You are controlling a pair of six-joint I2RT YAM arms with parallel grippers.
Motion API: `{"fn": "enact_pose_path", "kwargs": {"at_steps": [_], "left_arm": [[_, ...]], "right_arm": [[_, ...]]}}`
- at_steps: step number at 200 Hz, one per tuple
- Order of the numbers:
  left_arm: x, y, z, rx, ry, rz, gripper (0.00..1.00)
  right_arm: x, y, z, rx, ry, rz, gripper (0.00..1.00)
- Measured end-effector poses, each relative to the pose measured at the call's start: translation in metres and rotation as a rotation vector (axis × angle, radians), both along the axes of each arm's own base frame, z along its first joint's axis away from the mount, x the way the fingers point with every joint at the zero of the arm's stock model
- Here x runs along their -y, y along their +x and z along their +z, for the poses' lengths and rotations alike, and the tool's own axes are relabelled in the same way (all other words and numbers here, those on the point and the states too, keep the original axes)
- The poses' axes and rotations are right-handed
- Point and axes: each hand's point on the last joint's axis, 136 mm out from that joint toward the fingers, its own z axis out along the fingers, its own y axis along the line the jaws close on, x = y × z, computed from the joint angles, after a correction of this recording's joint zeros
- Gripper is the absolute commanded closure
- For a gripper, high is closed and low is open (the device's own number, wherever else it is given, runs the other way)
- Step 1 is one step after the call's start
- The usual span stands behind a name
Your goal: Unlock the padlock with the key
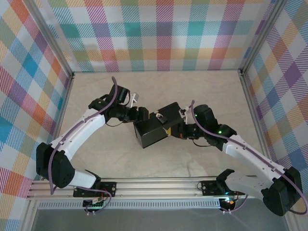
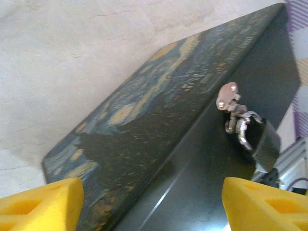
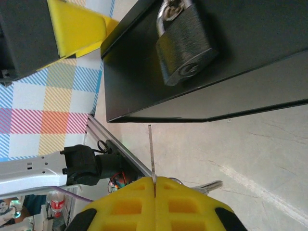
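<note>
Black padlock [image 3: 184, 48] with a silvery shackle hangs locked on the dark night-sky box [image 1: 153, 131], which your left gripper [image 2: 149, 204] straddles, fingers apart. Your right gripper [image 3: 155, 185] pinches the thin pale key [image 3: 152, 153], not yet inserted.

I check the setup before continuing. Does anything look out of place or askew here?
Nothing looks damaged or spilled. The box sits askew between the arms, and the padlock hangs closed on its hasp. The right gripper pinches the key, blade pointing toward the lock.

No readable text from my feeds: none on box [image 2: 159, 125], none on padlock [image 3: 185, 48] body.
</note>
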Motion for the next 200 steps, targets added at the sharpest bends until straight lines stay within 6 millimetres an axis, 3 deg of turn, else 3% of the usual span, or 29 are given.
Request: {"fn": "enact_pose_path", "kwargs": {"at_steps": [17, 37, 56, 74, 117, 156, 200], "left_arm": [[-0.007, 0.004, 0.012, 0.043, 0.05, -0.006, 0.28], [-0.007, 0.015, 0.043, 0.159, 0.078, -0.06, 0.26], [0.003, 0.025, 0.073, 0.293, 0.094, -0.16, 0.22], [0.023, 0.029, 0.087, 0.394, 0.109, -0.316, 0.2], [0.075, -0.001, 0.065, 0.614, 0.142, -0.867, 0.13], [0.092, -0.002, 0.054, 0.775, 0.142, -1.193, 0.17], [0.101, -0.007, 0.04, 0.851, 0.029, -1.377, 0.21]], "right_arm": [[0.012, 0.005, 0.002, 0.001, 0.022, -0.026, 1.0], [0.021, 0.009, 0.007, 0.016, 0.043, -0.028, 1.0], [0.024, 0.008, 0.006, 0.019, 0.042, -0.012, 1.0], [0.024, 0.005, 0.005, 0.013, 0.043, 0.006, 1.0], [0.023, -0.003, 0.002, 0.003, 0.057, 0.037, 1.0], [0.021, -0.01, 0.002, -0.014, 0.084, 0.085, 1.0], [0.026, -0.007, 0.009, -0.046, 0.146, 0.107, 1.0]]}}
